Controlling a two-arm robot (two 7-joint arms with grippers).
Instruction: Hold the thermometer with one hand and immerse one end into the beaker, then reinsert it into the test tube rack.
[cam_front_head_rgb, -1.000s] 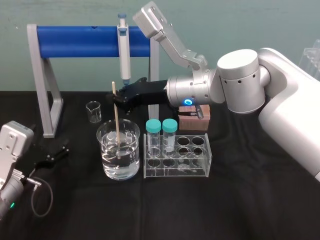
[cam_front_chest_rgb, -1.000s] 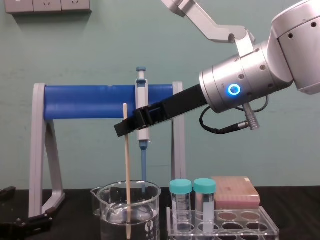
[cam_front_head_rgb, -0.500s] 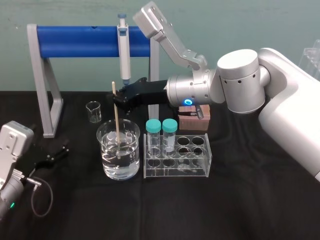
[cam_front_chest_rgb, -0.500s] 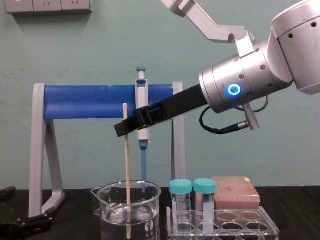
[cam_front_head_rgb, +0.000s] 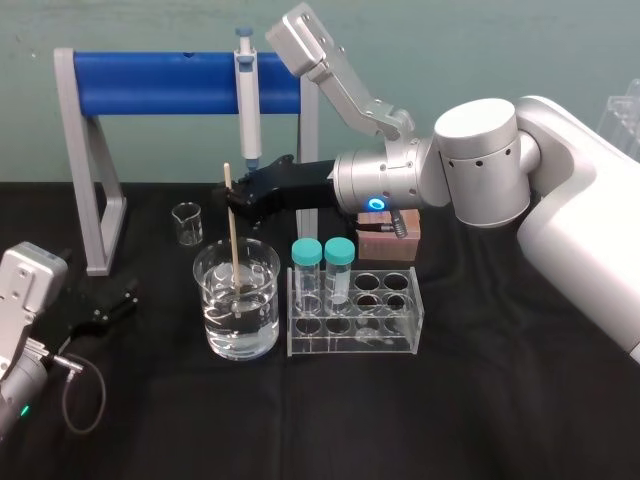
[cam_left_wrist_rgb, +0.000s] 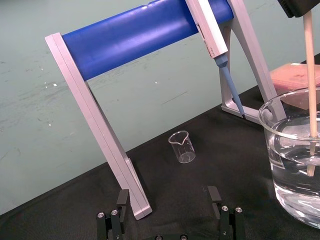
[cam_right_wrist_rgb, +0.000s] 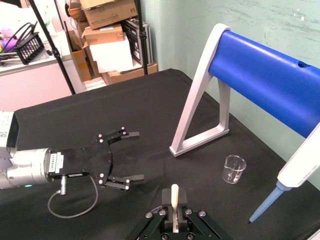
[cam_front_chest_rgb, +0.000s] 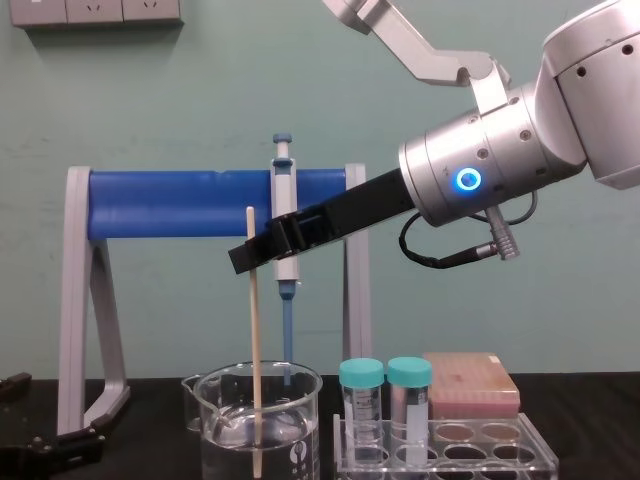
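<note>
chest view showed the right arm's long black flat tool clamped shut on the thin pale cream rod thermometer near its top. it held the rod upright w/ the lower end dipped in the water of the wide clear glass beaker. high grip prob. chosen so the tool sat clear of rim & liquid. immersion looked done. next step, by my judgement: lift straight up, then shift over to the low clear acrylic test tube rack just beside the beaker, aiming for a free hole. left arm's tool lay on the black counter, fingers spread wide, holding nothing.
</note>
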